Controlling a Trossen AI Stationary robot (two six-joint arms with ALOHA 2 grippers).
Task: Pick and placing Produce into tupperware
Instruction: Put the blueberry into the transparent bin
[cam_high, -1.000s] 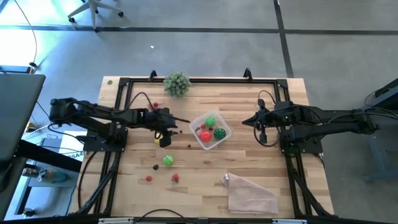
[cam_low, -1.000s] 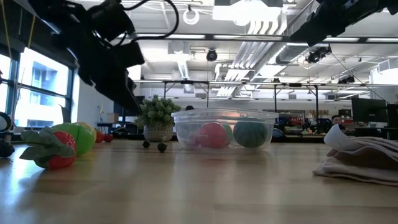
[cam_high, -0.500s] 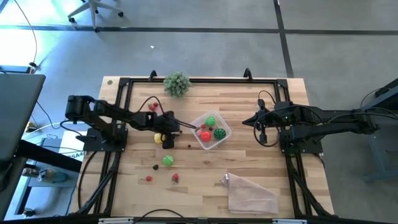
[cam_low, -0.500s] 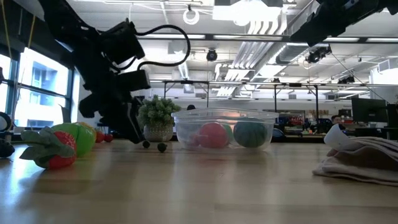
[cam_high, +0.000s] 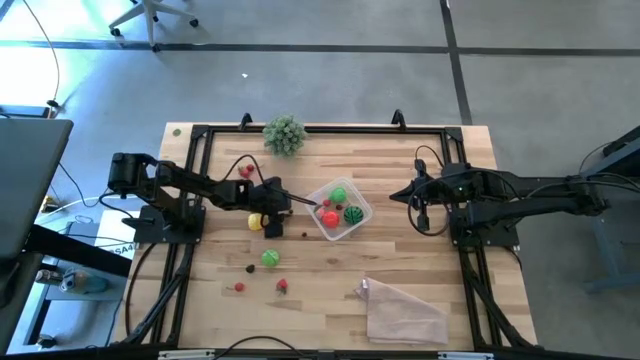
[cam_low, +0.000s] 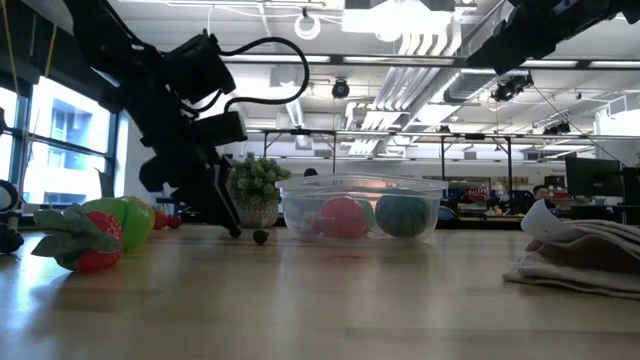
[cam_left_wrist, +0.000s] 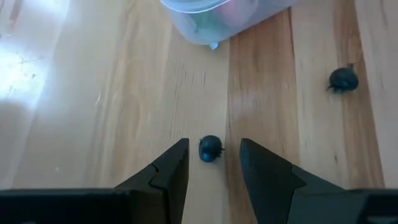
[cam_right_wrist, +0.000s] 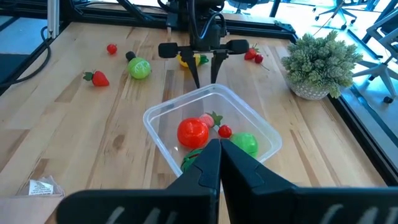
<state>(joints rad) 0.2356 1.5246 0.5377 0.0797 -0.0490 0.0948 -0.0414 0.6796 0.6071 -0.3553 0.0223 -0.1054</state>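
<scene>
The tupperware (cam_high: 364, 211) stands mid-table with a red fruit, a green one and a striped melon ball inside. My left gripper (cam_left_wrist: 212, 148) is open and low over the wood just left of the tub, slanting down. One finger stands on each side of a tiny dark berry (cam_left_wrist: 210, 149) that lies on the table, with a gap on both sides. In the high view this gripper (cam_high: 284, 209) is beside the tub. A second dark berry (cam_left_wrist: 342, 79) lies nearby. My right gripper (cam_high: 396, 195) hangs shut above the table right of the tub.
More produce lies left of and nearer than the tub: a yellow piece (cam_high: 255, 222), a green ball (cam_high: 270, 258), red strawberries (cam_high: 282, 285) and red pieces (cam_high: 246, 171). A leafy clump (cam_high: 285, 133) stands at the far edge. A folded pinkish cloth (cam_high: 402, 311) lies at the near right.
My left gripper has come down and moved toward the tub, tipping steeper, until its fingertips stand just over the wood around the dark berry. Its fingers have kept the same gap. The produce and the tub have stayed put.
</scene>
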